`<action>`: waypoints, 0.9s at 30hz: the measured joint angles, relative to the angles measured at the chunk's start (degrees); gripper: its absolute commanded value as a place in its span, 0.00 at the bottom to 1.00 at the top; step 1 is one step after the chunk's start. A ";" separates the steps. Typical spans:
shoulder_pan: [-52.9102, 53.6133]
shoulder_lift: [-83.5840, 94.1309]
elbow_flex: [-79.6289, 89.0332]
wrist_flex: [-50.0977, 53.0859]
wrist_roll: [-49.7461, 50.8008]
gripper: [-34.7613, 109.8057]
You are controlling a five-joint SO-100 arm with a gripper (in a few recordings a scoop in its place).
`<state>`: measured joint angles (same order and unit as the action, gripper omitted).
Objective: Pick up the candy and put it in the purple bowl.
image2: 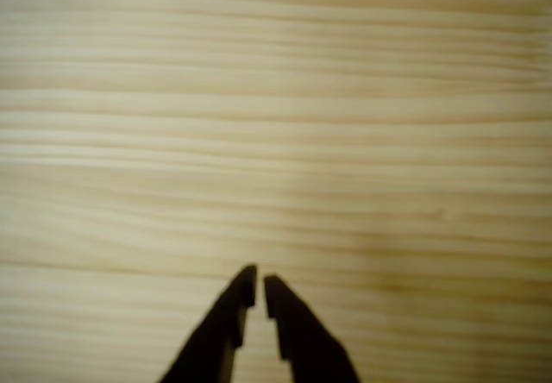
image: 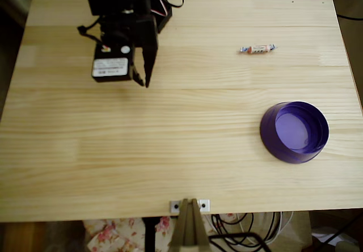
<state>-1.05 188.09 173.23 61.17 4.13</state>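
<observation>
Wrist view, claw (image2: 260, 290) nearly closed, empty

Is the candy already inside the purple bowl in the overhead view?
No, the candy lies on the bare wooden table, apart from the purple bowl, whose inside holds nothing.
</observation>
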 measured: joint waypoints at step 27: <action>1.23 0.00 0.00 0.00 -0.26 0.24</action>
<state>0.18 188.09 173.23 61.17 3.87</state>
